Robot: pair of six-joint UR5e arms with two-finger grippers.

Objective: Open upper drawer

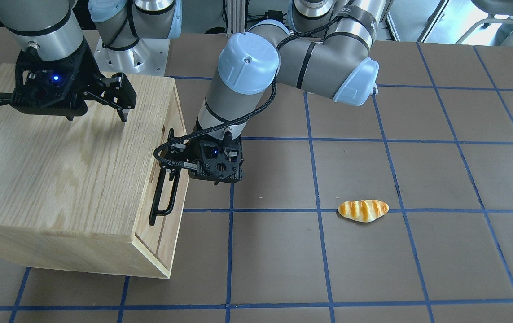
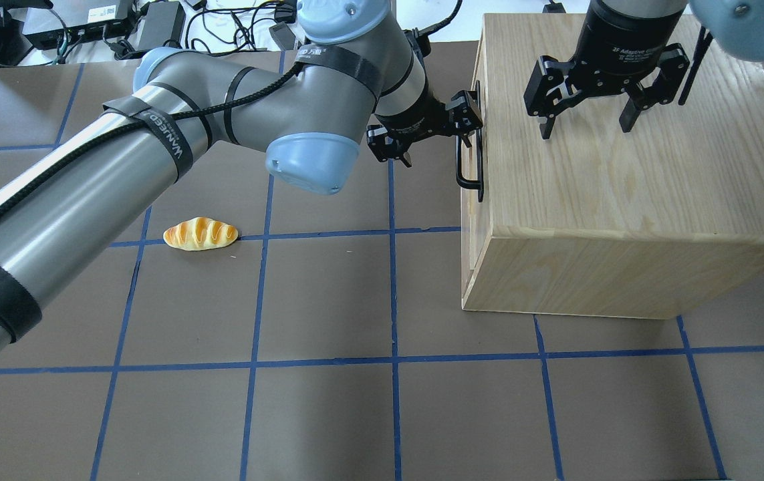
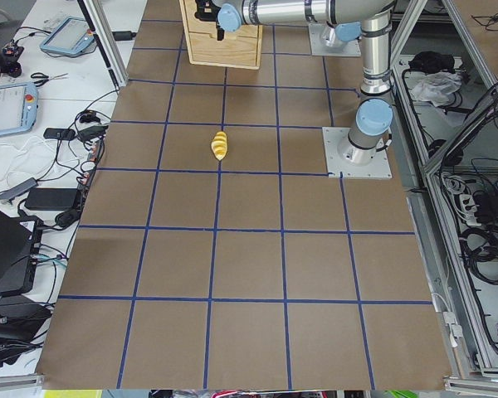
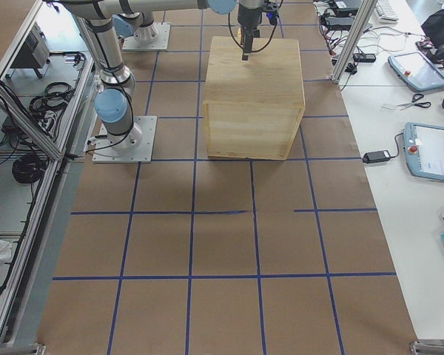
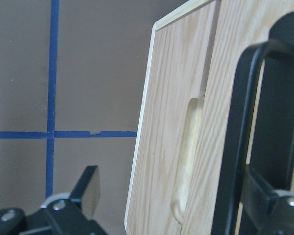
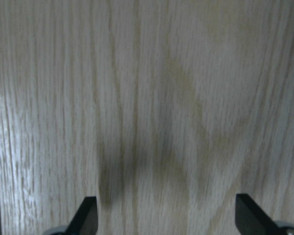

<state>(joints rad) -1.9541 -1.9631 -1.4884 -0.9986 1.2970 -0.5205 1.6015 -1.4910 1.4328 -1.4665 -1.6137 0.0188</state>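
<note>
The upper drawer (image 1: 145, 237) is the top panel of the oak cabinet's (image 1: 59, 170) front and looks flush with it. Its long black bar handle (image 1: 160, 197) also shows in the overhead view (image 2: 480, 167) and the left wrist view (image 5: 237, 147). My left gripper (image 1: 171, 158) is open at the handle, and the bar stands between its fingers, close to the right-hand one (image 5: 274, 210). My right gripper (image 2: 585, 127) is open and empty just above the cabinet top, with both fingertips over bare wood in its wrist view (image 6: 164, 215).
A toy bread roll (image 1: 363, 210) lies on the brown mat on my left side, apart from the cabinet. Blue tape lines grid the mat. My left arm (image 2: 154, 147) stretches across the mat toward the cabinet. Cables and electronics sit beyond the far edge (image 2: 87, 20).
</note>
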